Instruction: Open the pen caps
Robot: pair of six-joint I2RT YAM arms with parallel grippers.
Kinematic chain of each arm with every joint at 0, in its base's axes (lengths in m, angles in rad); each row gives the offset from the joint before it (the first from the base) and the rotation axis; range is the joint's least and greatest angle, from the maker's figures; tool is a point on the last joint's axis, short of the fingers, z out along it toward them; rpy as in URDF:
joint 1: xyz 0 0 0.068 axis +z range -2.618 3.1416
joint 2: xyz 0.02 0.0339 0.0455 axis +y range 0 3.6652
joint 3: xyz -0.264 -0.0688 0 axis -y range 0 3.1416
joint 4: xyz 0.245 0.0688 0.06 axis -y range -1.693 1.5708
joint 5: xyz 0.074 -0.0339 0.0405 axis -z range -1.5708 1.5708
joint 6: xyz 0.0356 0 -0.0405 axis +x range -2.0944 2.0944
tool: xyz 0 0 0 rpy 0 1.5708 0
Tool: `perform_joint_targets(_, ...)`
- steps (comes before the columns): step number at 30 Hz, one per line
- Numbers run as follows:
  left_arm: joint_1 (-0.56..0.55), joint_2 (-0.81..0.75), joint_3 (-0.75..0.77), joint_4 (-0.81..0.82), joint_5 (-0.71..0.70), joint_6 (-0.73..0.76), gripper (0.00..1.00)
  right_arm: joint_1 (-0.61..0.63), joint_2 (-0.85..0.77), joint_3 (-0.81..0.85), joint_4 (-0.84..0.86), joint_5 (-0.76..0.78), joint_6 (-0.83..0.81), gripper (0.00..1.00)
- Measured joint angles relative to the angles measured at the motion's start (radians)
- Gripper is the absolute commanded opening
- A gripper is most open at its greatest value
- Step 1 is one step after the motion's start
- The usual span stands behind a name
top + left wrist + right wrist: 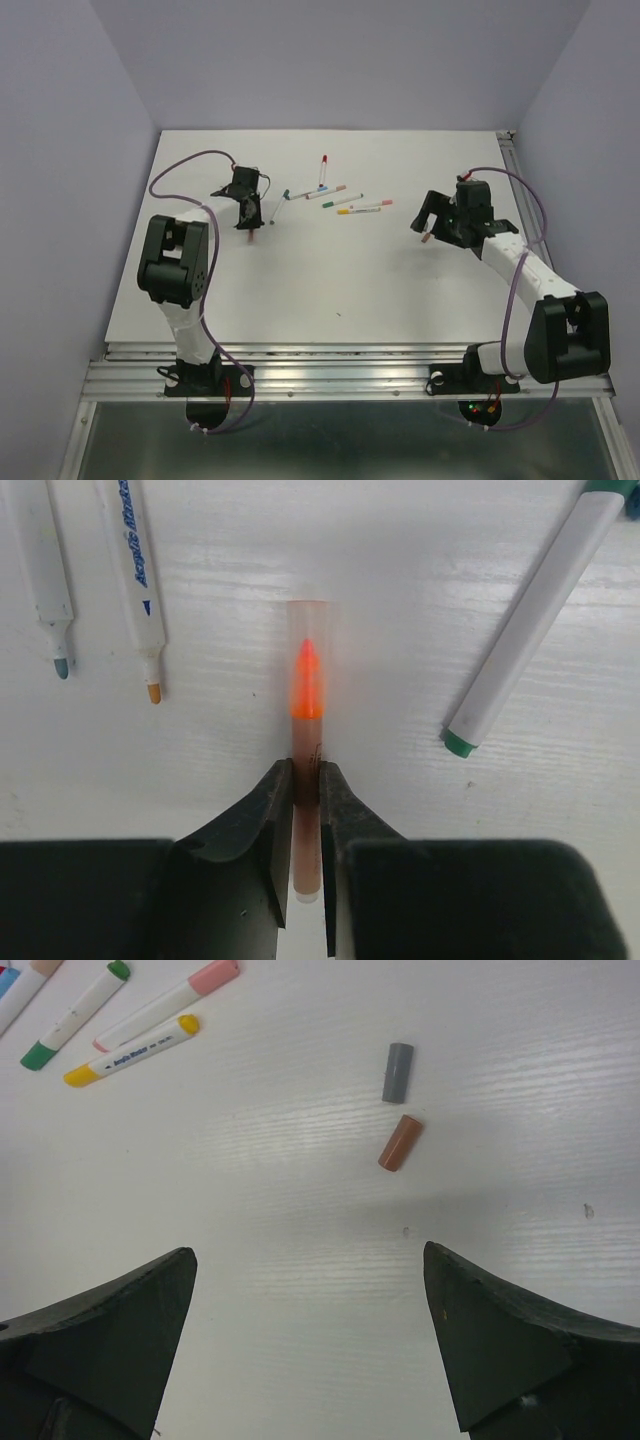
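Observation:
My left gripper (306, 775) is shut on a short pinkish translucent pen (307, 660). Its red-orange tip shows through the clear cap, which points away from me just above the table. In the top view this gripper (248, 215) is at the left of the pen group. My right gripper (310, 1255) is wide open and empty, hovering over bare table at the right (429, 224). Two loose pen caps lie ahead of it, a grey cap (397, 1072) and a brown-orange cap (400, 1142).
Several white pens (335, 192) lie scattered at the table's middle back. Two uncapped pens, one teal-tipped (50, 580) and one orange-tipped (135, 580), lie left of the held pen, and a green-ended pen (530, 630) lies right of it. Green-capped (75, 1015), yellow-ended (130, 1050) and pink-capped (170, 1005) pens lie far left of the right gripper.

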Motion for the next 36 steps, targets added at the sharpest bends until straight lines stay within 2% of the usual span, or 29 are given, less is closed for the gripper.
perform_joint_targets(5,0.000,-0.140,-0.064,-0.012,0.034,-0.018,0.00,0.000,-0.077,-0.064,0.072,-0.095,-0.003,1.00)
perform_joint_targets(9,-0.009,-0.372,-0.166,0.064,0.156,-0.043,0.00,0.000,-0.194,-0.137,0.159,-0.241,0.005,1.00)
perform_joint_targets(12,-0.083,-0.529,-0.239,0.171,0.281,-0.055,0.00,0.000,-0.243,-0.152,0.231,-0.351,0.018,1.00)
perform_joint_targets(15,-0.197,-0.577,-0.282,0.263,0.382,-0.064,0.00,0.004,-0.275,-0.172,0.336,-0.461,0.058,1.00)
perform_joint_targets(18,-0.294,-0.595,-0.333,0.332,0.445,-0.080,0.00,0.035,-0.287,-0.197,0.417,-0.505,0.108,1.00)
perform_joint_targets(22,-0.409,-0.605,-0.381,0.367,0.486,-0.119,0.00,0.209,-0.286,-0.197,0.459,-0.451,0.130,0.98)
perform_joint_targets(25,-0.455,-0.611,-0.381,0.377,0.472,-0.140,0.00,0.334,-0.265,-0.197,0.485,-0.372,0.146,0.92)
perform_joint_targets(28,-0.486,-0.642,-0.389,0.396,0.442,-0.160,0.00,0.399,-0.220,-0.197,0.538,-0.296,0.182,0.81)
perform_joint_targets(30,-0.487,-0.658,-0.395,0.403,0.428,-0.167,0.00,0.423,-0.193,-0.200,0.592,-0.256,0.213,0.78)
perform_joint_targets(36,-0.493,-0.664,-0.410,0.407,0.389,-0.185,0.00,0.462,-0.153,-0.203,0.719,-0.163,0.261,0.77)
